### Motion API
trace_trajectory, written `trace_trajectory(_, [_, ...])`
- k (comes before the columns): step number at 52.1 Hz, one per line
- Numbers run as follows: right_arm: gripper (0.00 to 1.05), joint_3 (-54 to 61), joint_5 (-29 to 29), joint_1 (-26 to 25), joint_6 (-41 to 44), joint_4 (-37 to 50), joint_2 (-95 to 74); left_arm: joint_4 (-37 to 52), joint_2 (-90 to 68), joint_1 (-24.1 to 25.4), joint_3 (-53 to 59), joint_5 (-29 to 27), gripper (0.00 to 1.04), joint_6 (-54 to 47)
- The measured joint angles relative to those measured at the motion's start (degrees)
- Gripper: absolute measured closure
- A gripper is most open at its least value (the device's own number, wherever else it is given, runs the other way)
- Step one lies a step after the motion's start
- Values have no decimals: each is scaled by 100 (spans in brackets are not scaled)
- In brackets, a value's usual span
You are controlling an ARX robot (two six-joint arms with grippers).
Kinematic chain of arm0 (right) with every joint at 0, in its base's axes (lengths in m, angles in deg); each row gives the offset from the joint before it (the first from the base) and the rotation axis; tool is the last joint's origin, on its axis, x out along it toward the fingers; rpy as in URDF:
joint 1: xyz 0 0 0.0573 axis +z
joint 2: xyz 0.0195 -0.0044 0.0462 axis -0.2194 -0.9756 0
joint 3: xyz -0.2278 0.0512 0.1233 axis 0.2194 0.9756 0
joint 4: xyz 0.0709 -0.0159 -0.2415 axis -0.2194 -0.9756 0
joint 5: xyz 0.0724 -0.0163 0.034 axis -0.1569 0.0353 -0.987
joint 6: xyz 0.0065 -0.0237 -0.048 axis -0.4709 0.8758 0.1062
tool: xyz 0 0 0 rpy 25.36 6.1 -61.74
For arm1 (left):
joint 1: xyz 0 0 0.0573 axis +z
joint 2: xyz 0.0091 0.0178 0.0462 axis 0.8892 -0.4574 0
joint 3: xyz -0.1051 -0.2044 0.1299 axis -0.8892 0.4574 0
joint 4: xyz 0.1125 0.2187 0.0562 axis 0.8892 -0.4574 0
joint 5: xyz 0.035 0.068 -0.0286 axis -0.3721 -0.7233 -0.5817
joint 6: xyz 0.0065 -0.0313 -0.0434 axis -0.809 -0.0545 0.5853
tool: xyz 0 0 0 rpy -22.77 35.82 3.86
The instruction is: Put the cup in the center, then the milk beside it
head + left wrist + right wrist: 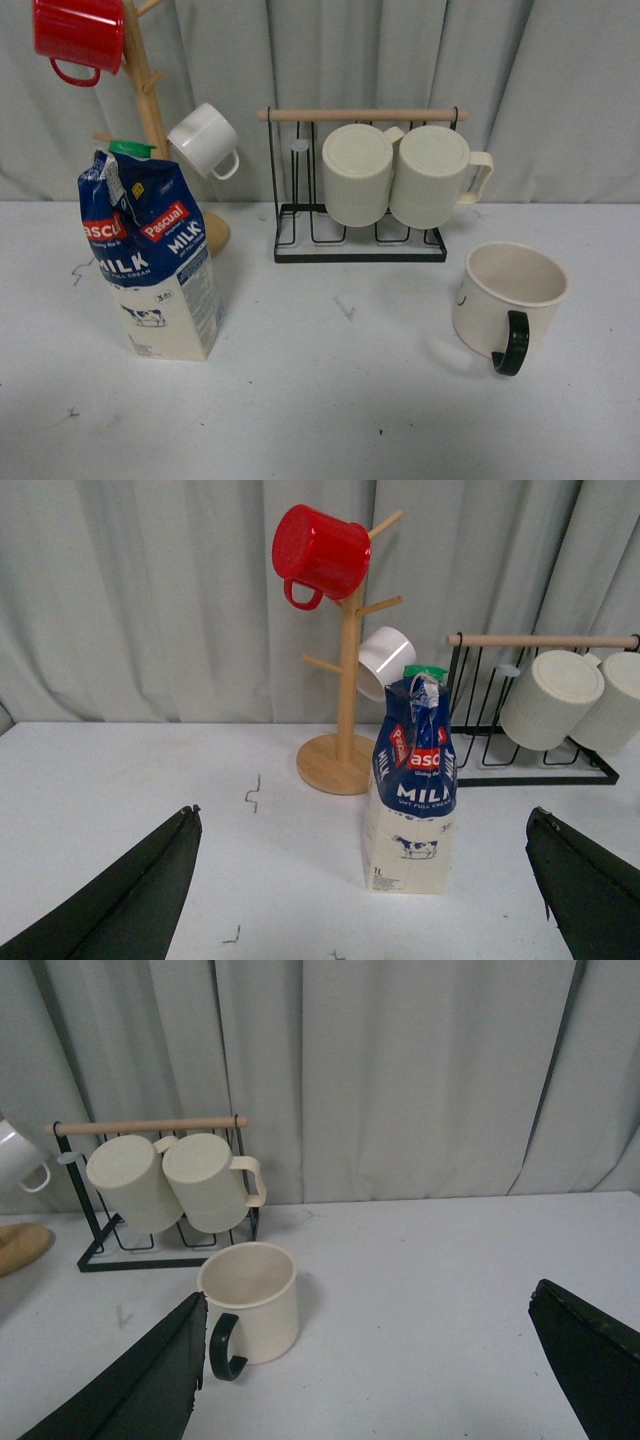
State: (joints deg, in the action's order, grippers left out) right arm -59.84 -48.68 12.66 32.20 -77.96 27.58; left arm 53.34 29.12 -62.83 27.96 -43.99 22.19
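The milk (155,255) stands upright at the table's left, its blue top torn open and a green cap above. The cup (505,300), cream with a black handle facing me, stands upright at the right. The center (270,375) is bare white tabletop between them, with small black marks around it. Neither gripper shows in the front view. My left gripper (364,810) is open, back from the milk (412,800), which stands between its spread fingers. My right gripper (370,1295) is open, and the cup (255,1295) stands close to one finger (150,1380).
A wooden mug tree (150,110) behind the milk carries a red mug (78,35) and a small white cup (205,140). A black wire rack (360,190) at the back holds two ribbed cream mugs. Grey curtain hangs behind the table.
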Motion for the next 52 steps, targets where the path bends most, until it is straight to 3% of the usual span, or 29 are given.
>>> trace_trajectory(26, [6,-2,-13,-4,2,-17,-2,0,0,0,0,0,7,0])
trace_trajectory(28, [6,-131,-538,-208,31,-374,-229,0,0,0,0,-4,7,0])
trace_trajectory(30, [6,-208,-944,-415,57,-70,-787,2,0,0,0,4,7,-2])
trace_trajectory(36, [6,-507,-1123,-693,-44,1237,-2271,0,0,0,0,0,7,0])
trace_trajectory(44, [6,-1495,57,-671,-433,3773,-5722,2,0,0,0,0,7,0])
trace_trajectory(52, [6,-2369,601,-415,-1134,4009,-8015,2,0,0,0,2,7,0])
